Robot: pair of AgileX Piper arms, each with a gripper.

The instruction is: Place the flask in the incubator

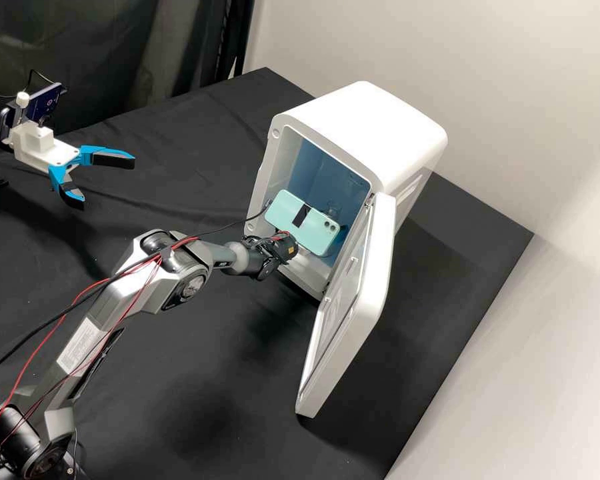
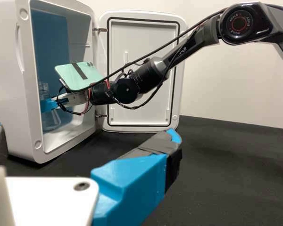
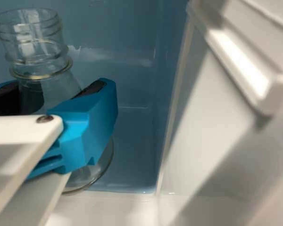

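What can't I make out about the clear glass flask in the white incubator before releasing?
- Right wrist view: the right gripper's blue finger covers the clear glass flask's lower body, so floor contact is unclear. Its other finger is mostly cut off by the edge.
- High view: a mint-green phone on the wrist hides the gripper and most of the flask inside the white incubator.

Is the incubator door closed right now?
No: the high view shows the door swung wide open, leaving the blue chamber of the incubator exposed.
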